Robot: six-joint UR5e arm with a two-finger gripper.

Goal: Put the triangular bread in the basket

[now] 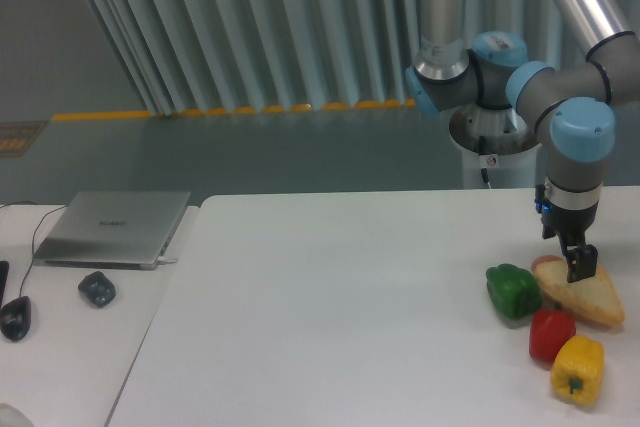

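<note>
Status at this frame: gripper was over the triangular bread, right side of the table. Fingers pointed down, and the tips looked to be still well above the bread. I couldn't tell whether the fingers were apart or together; from this angle they read as one dark shape, too small to resolve. No sign the bread was clamped or lifted. It lay flat on the table.

Bread position: far right, in a cluster of produce. Green pepper just beside it on the left, touching or nearly so. Red pepper right against its lower edge, yellow pepper below that. A small reddish-orange thing peeked out behind the bread's upper left corner, mostly hidden.

Progress, my read: early. Approach still under way; grasp not confirmed. Lift, carry and release all left.

Problem: I couldn't see a basket anywhere in this view. It may have been off-frame, so I had no fix on the drop point.

Risk as I judged it: tight cluster. The fingers had little room on the left side with the green pepper and that small thing so close, and a flat wedge gives little to bite on.

Left side of the table: laptop, closed, plus two small dark items near it. Well apart from the work area, not a factor.
</note>
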